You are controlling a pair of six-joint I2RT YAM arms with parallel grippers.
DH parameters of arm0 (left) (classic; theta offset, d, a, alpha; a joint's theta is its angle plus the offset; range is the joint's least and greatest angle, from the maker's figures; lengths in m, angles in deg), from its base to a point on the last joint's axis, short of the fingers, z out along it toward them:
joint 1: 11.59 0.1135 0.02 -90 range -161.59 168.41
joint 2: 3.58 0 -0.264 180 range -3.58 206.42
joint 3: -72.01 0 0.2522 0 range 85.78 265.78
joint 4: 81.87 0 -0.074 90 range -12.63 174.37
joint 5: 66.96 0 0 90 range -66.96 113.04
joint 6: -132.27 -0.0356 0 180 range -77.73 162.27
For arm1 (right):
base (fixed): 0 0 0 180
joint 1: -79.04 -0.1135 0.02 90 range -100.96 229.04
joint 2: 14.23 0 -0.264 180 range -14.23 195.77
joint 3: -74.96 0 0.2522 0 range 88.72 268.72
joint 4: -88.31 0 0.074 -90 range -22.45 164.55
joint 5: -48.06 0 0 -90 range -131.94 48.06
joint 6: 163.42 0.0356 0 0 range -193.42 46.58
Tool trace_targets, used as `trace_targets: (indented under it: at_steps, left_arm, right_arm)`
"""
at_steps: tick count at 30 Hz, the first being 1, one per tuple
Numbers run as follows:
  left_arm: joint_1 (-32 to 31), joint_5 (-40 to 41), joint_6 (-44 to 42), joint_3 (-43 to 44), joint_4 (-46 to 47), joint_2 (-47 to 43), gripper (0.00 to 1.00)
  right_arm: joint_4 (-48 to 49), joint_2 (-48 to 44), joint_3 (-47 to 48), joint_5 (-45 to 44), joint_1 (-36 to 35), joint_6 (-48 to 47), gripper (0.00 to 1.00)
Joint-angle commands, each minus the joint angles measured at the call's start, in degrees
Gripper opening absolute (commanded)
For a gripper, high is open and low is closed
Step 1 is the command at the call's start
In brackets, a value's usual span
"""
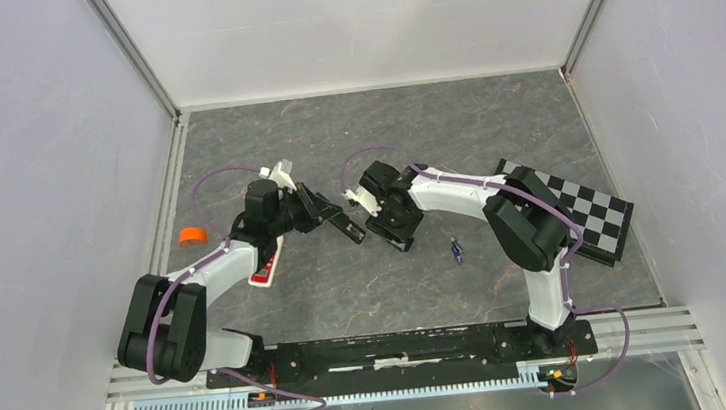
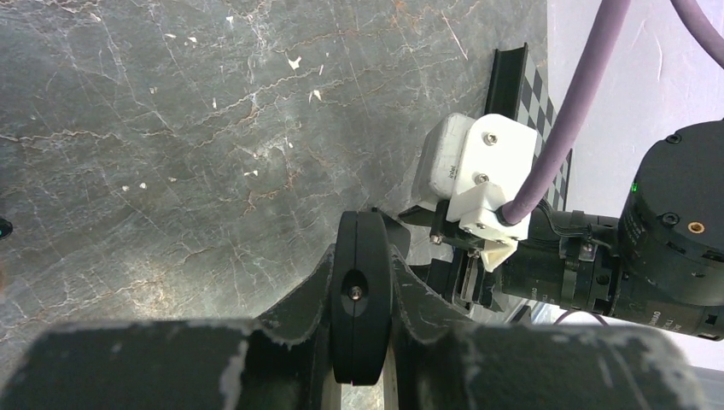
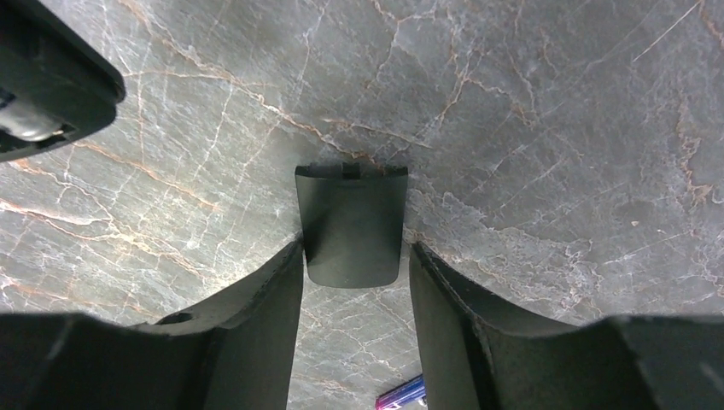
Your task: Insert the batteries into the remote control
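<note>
Top view: fixed high above and behind the arm bases, looking down and toward the far wall. Distant enough to take in the whole bench (image 1: 452, 126) and both arms.

Left wrist view: very near, just behind the left tool (image 2: 362, 260), facing right along the bench toward the checkered board (image 2: 536, 102).

Right wrist view: close over the bench, looking down past the right tool (image 3: 354, 249).

Shared by all three views: the remote control (image 3: 51, 77). Shared by top and right wrist views: one battery (image 3: 401, 395).

Grey marbled table (image 1: 382, 133) bears battery (image 1: 457, 250), white remote (image 1: 267, 267), orange roll (image 1: 190, 236), checkerboard (image 1: 590, 208).
</note>
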Motion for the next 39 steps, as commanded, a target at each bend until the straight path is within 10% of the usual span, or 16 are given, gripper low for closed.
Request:
trace_targets:
  at_steps: [1,7,14,39]
  left_arm:
    - [-0.1,1.0,-2.8,1.0,1.2,-0.8,0.02]
    - [-0.1,0.8,-2.8,1.0,1.3,-0.2,0.02]
    - [-0.2,0.7,-2.8,1.1,1.4,-0.1,0.02]
    - [-2.9,1.1,-1.2,1.9,6.5,5.1,0.02]
  right_arm:
    - [-4.4,1.9,0.7,0.3,-0.1,1.2,0.56]
    - [-4.9,2.0,0.5,-0.1,-0.1,1.1,0.58]
    - [-3.7,4.1,0.0,1.4,-0.1,1.6,0.37]
    - [5.7,-11.4,-7.3,6.2,-0.1,-0.3,0.34]
